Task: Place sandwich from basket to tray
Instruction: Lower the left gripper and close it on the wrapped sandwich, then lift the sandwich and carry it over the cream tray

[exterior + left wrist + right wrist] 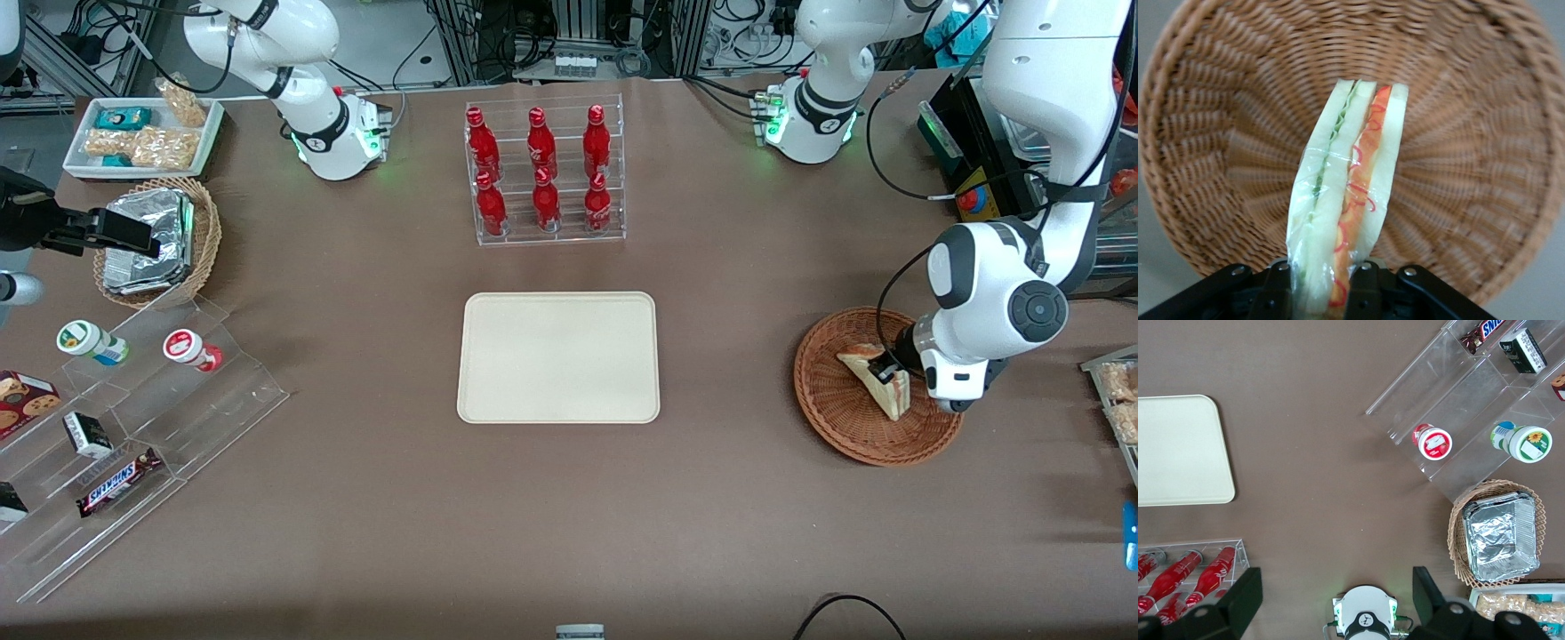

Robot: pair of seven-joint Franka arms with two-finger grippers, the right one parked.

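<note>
We are at the lift: our gripper [1328,293] is raised above the basket [836,418] floor, its 2 fingers pinching the sandwich [1345,213] at 1 end. The sandwich is off the basket floor, long axis running straight away from the fingers, layered edge up. Next we judge the rest of a straight lift clear of the rim, then a carry to the tray [558,356].
</note>
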